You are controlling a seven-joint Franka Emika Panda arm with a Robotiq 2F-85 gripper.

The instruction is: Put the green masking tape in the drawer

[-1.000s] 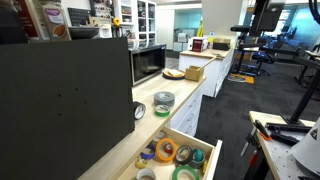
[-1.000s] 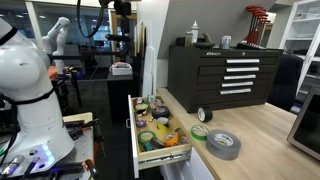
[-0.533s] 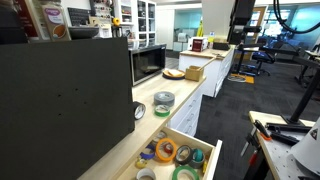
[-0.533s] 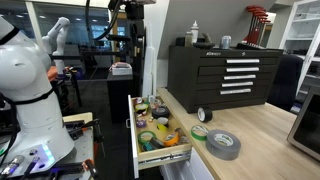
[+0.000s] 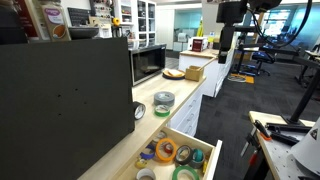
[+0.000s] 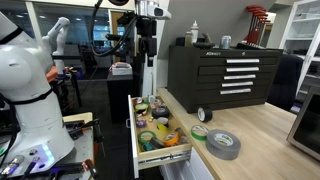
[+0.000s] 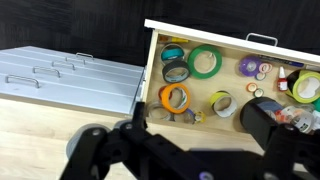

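The green masking tape point(image 5: 161, 112) lies flat on the wooden counter next to a big grey tape roll point(image 5: 164, 99). It also shows in an exterior view point(image 6: 200, 131), just behind the open drawer point(image 6: 134, 140). The drawer point(image 5: 212, 160) holds several tape rolls. My gripper point(image 5: 228, 50) hangs high in the air, well away from the counter point(image 6: 147, 50). In the wrist view its fingers point(image 7: 195, 115) are spread wide and empty above the drawer point(image 7: 152, 70). A green roll point(image 7: 205, 62) lies inside. The counter tape is hidden there.
A black tool chest point(image 6: 222, 72) stands on the counter's far end. A microwave point(image 5: 148, 63) and a plate point(image 5: 174, 73) sit further along. A black panel point(image 5: 65, 100) lines the counter. A white robot point(image 6: 25, 90) stands beside the drawer.
My arm has swung into both exterior views and come lower, moving toward the counter and the drawer. The tapes and the drawer have not moved.
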